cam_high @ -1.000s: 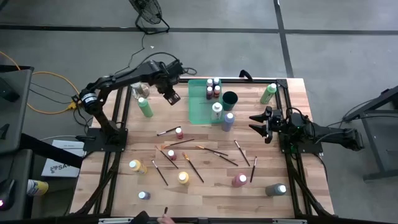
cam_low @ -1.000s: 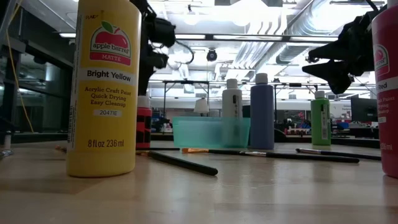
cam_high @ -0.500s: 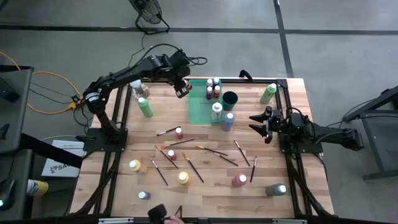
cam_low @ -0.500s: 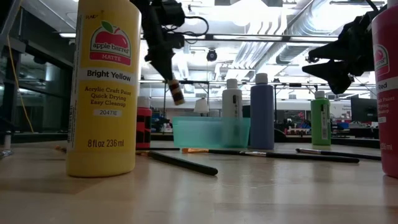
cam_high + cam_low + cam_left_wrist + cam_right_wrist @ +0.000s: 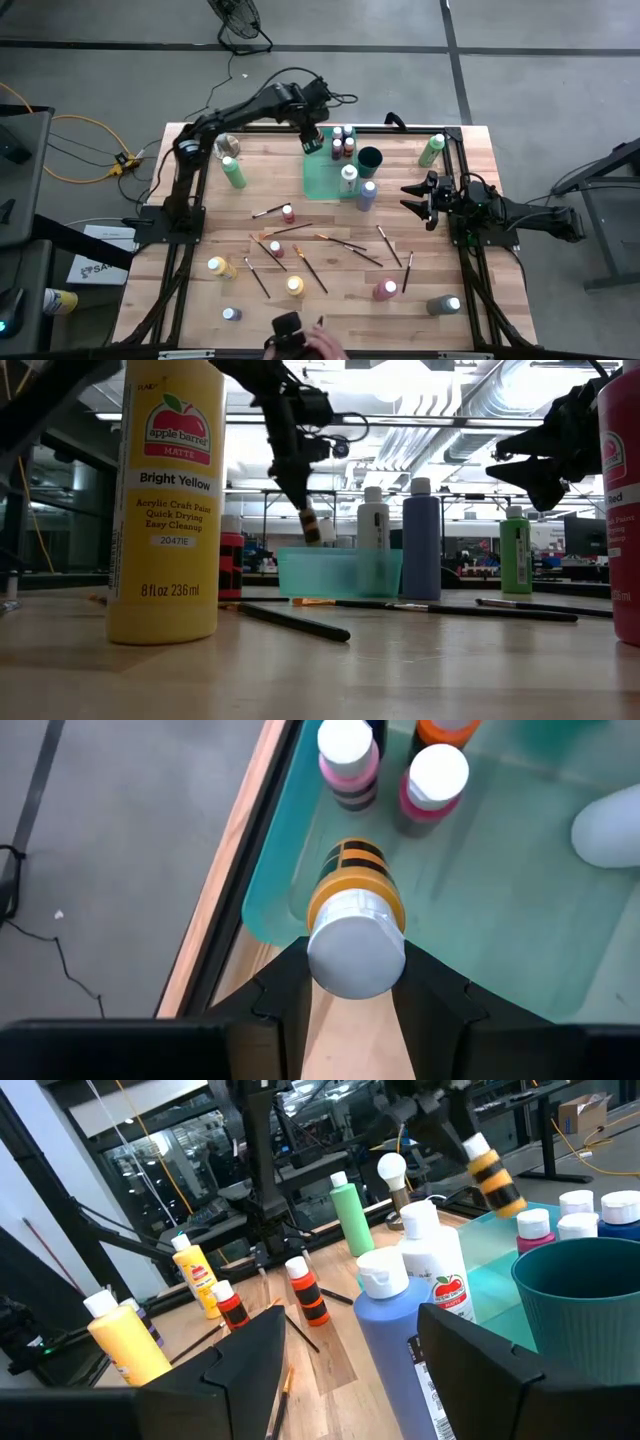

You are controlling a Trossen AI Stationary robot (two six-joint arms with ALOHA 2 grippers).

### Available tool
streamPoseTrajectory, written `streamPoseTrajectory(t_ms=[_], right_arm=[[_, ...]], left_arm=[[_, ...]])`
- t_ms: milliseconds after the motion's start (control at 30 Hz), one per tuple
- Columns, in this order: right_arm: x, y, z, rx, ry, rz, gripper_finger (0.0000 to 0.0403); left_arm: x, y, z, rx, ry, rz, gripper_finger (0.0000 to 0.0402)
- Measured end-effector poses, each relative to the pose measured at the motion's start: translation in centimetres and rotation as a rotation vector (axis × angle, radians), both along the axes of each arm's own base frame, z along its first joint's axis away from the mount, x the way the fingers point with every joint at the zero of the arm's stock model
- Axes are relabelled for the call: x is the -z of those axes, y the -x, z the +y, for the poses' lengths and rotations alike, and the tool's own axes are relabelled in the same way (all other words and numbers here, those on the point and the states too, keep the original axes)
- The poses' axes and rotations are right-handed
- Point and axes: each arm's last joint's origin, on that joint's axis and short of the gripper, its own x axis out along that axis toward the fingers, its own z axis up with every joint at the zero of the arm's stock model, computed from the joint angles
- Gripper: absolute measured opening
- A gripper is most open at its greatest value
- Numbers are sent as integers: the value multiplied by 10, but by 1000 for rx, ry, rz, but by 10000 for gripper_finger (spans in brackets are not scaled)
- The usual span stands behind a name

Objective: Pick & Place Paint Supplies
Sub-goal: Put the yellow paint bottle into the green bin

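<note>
Left gripper holds an orange-and-black paint bottle above the green tray; right gripper idle.

The left gripper (image 5: 355,982) is clamped on a small white-capped orange-and-black bottle (image 5: 355,910) (cap between the two fingers, body pointing away from the wrist), tilted and held in the air over the far left corner of the translucent green tray (image 5: 322,172) at the far side of the counter (image 5: 330,300). Inside the tray, just beyond the held bottle, stand a pink bottle (image 5: 347,752) and a magenta bottle (image 5: 435,782), both upright. A dark teal cup (image 5: 370,158) sits just beside the tray. Farther out, paintbrushes (image 5: 345,243) and more bottles lie scattered across the counter. The right gripper (image 5: 412,200) hangs with its fingers spread, grasping nothing, near the counter's right edge, well apart from the tray.
</note>
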Motion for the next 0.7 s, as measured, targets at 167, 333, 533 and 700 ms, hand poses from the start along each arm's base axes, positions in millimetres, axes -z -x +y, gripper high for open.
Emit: streamPoseTrajectory(t_ms=[167,333,533,700], right_arm=[[0,0,0,0,0,0,223],[0,0,0,0,0,0,223],[0,0,0,0,0,0,223],[0,0,0,0,0,0,223]], left_arm=[[18,-15,10,27,13,48,120],[35,-24,16,22,18,89,120],[47,-29,20,34,-4,125,120],[47,-32,21,56,-30,110,120]])
